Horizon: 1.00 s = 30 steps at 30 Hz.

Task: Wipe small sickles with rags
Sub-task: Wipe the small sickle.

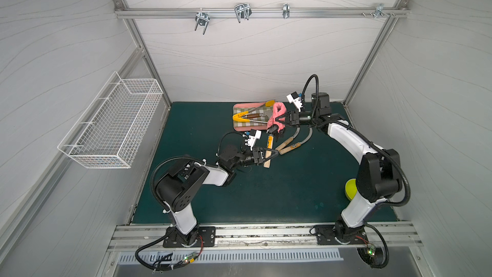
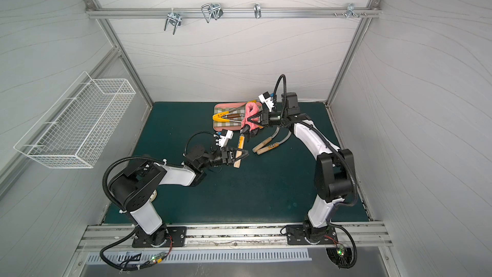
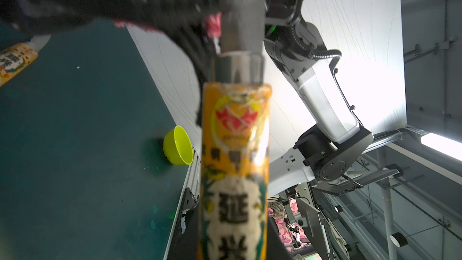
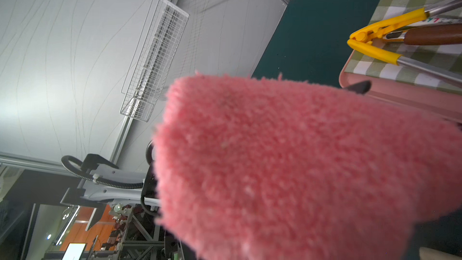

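Note:
My left gripper [image 1: 274, 153] is shut on the pale wooden handle of one small sickle [image 1: 269, 153], which it holds off the mat. The orange label band [image 3: 235, 146] stands in the middle of the left wrist view. Its blade runs up into the pink fuzzy rag [image 1: 278, 114], whose dark backing [image 3: 125, 1] wraps the metal. My right gripper [image 1: 277, 121] is shut on that rag [image 4: 300, 171], which hides its jaws in the right wrist view. Two more small sickles [image 1: 285, 143] [image 1: 292, 147] lie side by side on the green mat, just right of the held one; both top views show them [image 2: 262, 143].
A pink-rimmed checked tray [image 1: 237, 126] at the back holds yellow-tipped tongs [image 1: 239, 117] and a brown-handled spatula [image 1: 253, 115]. A yellow-green bowl [image 1: 349, 189] sits by the right arm's base. A white wire basket [image 1: 111, 126] hangs on the left wall.

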Motion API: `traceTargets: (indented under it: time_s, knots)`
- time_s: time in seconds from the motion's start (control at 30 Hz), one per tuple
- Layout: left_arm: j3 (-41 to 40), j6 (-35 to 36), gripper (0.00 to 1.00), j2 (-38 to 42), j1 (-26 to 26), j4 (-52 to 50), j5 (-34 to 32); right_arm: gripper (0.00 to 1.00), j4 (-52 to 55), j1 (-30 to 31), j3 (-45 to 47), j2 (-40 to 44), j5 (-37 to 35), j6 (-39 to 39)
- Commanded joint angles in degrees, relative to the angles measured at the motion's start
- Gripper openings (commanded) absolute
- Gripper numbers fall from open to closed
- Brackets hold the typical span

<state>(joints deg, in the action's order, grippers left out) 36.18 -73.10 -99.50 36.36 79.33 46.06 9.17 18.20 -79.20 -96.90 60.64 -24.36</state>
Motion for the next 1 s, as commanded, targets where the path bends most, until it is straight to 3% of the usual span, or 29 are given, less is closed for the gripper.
traceTargets:
  time_s: [0.0,0.3,0.53,0.63,0.77,0.97]
  knots:
    - [2.88,-1.56,0.0,-1.92,0.64,1.62,4.98,0.0,3.9,4.56,1.21,4.23,3.3,4.92]
    - [4.67,-1.56,0.0,-3.19,-1.54,1.2,5.89,0.0,7.89,10.1,7.46,10.21,0.42,6.72]
    - [5.57,2.4,0.0,-3.63,-4.1,-6.45,6.24,0.0,14.88,5.61,12.53,19.35,-5.95,6.95]
    - [6.97,9.59,0.0,-1.51,-4.16,-18.56,6.17,0.0,19.94,1.79,13.86,23.68,-9.88,7.62]
    - [10.85,26.07,0.0,3.58,-4.07,-45.0,3.49,0.0,28.17,-2.13,12.4,28.37,-13.95,10.32]
    - [18.99,49.73,0.0,9.18,-2.01,-83.05,-10.78,0.0,38.88,-2.32,6.32,28.21,-23.0,14.38]
